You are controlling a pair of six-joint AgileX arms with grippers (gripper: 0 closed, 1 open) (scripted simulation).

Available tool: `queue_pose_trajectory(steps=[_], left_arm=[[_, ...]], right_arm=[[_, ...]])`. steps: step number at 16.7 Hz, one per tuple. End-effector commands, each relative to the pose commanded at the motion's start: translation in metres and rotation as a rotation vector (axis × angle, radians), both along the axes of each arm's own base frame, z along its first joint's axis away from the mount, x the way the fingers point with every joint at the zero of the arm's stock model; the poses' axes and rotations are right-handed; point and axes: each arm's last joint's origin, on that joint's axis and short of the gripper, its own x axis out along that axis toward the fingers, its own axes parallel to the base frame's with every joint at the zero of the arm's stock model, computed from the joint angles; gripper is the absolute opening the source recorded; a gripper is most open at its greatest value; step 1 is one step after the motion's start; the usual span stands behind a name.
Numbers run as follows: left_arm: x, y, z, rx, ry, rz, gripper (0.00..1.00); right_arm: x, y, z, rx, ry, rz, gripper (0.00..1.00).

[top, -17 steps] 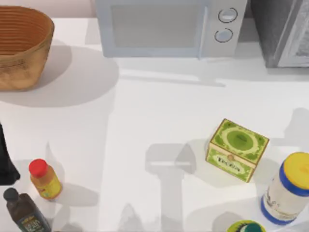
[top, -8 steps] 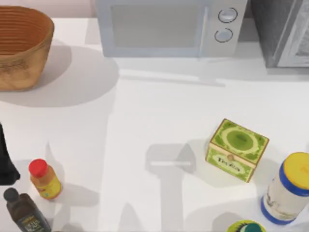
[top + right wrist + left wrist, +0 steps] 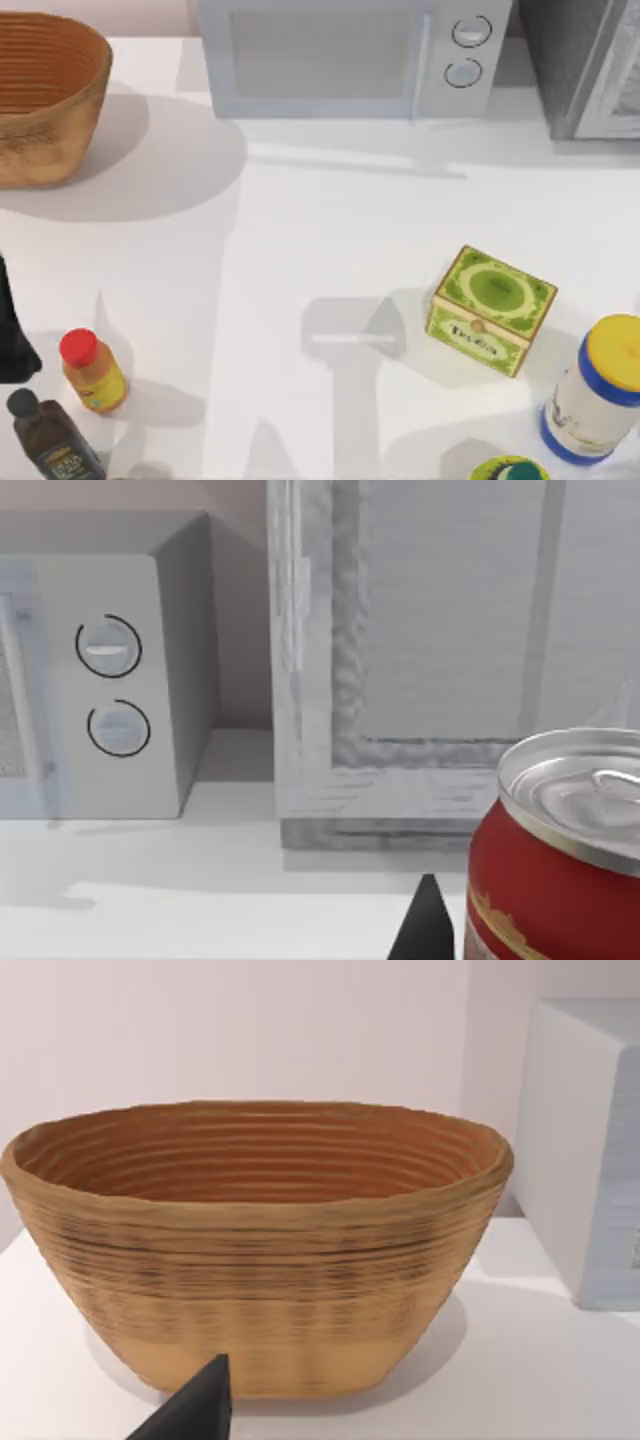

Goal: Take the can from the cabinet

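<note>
1. The can, red with a silver top, stands upright and closest of all to the right tool, just beside it. It is outside the cabinet. I cannot tell whether the tool is clamped on it.
2. A second ago a shadow lay at the surface's right edge. It is gone now, and nothing else there has shifted. My guess is that the right arm has drawn back, so the can is likely out for good.
3. Beyond the can, the cabinet faces the tool, its door looking closed and its inside hidden.
4. Beside the cabinet, farther off, the microwave is also shut.
5. The left tool is parked, and I cannot tell its state. Ahead of it the basket looks empty.
</note>
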Motion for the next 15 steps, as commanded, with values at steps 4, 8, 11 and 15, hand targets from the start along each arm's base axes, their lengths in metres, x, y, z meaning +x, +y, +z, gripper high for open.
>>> queue_pose_trajectory(steps=[4,8,11,15], left_arm=[[0.000,0.000,0.000,0.000,0.000,0.000,1.00],[0.000,0.000,0.000,0.000,0.000,0.000,1.00],[0.000,0.000,0.000,0.000,0.000,0.000,1.00],[0.000,0.000,0.000,0.000,0.000,0.000,1.00]], right_arm=[[0.007,0.000,0.019,-0.002,-0.041,0.058,0.00],[0.033,-0.001,0.047,-0.011,-0.076,0.172,0.00],[0.069,-0.004,0.058,-0.018,-0.081,0.277,0.00],[0.131,-0.016,0.045,-0.019,-0.060,0.425,0.00]])
